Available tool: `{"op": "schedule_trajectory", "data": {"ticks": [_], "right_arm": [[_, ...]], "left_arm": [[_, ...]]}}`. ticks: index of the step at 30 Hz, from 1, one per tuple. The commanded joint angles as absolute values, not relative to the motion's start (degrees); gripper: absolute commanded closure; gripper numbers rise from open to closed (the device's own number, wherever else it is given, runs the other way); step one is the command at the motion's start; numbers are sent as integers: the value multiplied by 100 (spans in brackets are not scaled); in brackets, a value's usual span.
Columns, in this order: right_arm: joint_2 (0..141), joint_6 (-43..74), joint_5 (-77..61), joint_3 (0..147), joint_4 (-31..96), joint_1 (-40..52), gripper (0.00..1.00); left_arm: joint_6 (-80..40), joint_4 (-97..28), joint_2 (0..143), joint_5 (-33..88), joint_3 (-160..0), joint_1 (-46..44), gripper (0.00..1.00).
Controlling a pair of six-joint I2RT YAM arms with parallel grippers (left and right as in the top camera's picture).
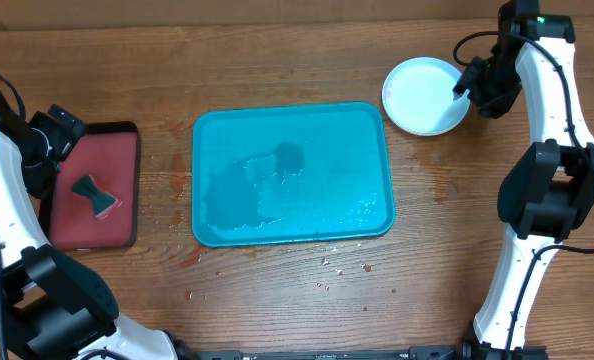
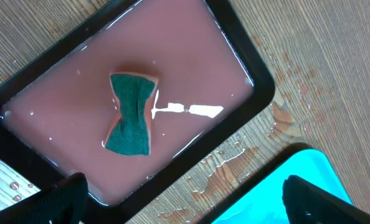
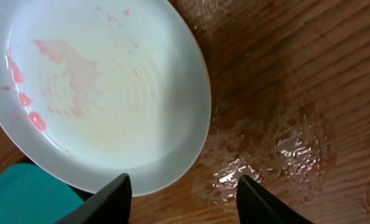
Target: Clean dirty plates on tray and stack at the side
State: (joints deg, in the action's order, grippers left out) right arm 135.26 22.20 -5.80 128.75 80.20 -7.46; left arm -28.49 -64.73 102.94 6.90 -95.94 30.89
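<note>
Overhead, the light is bright and even with soft shadows; small white glints sit on the wet tray (image 1: 307, 130). Just ahead of the left end effector (image 2: 185, 180), a hard white glare streak lies on the pink liquid (image 2: 60, 106) beside the sponge (image 2: 132, 115). Its fingers (image 2: 63, 199) are dark, soft-edged shapes (too near to be sharp). Ahead of the right end effector (image 3: 184, 186) the plate (image 3: 110, 93) is almost washed out, while the wet tabletop (image 3: 284, 74) close beside one finger sparkles.

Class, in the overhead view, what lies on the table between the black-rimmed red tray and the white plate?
The wet turquoise tray lies between the red tray and the white plate, seen in the overhead view.
</note>
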Motion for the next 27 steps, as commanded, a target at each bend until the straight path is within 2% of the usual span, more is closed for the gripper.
{"op": "schedule_trajectory", "data": {"ticks": [1,11,14,15,16,17,27], "right_arm": [[13065,2067,-600,12868,8119,-746,43],[11570,1706,-346,12868,9212,-709,43],[11019,1601,-349,12868,9454,-714,40],[10831,1599,-349,12868,9596,-714,37],[10663,1601,-353,12868,9706,-714,16],[10464,1542,-403,12825,9708,-709,0],[8134,1343,-523,10921,9706,-567,0]], "left_arm": [[-2834,-6462,10285,729,-9636,3111,0],[-2834,-6458,10285,729,-9636,3111,0],[-2834,-6451,10285,729,-9636,3111,0],[-2834,-6451,10285,729,-9636,3111,0],[-2832,-6451,10285,729,-9636,3111,0],[-2832,-6451,10285,729,-9636,3111,0],[-2834,-6451,10285,729,-9636,3111,0]]}}
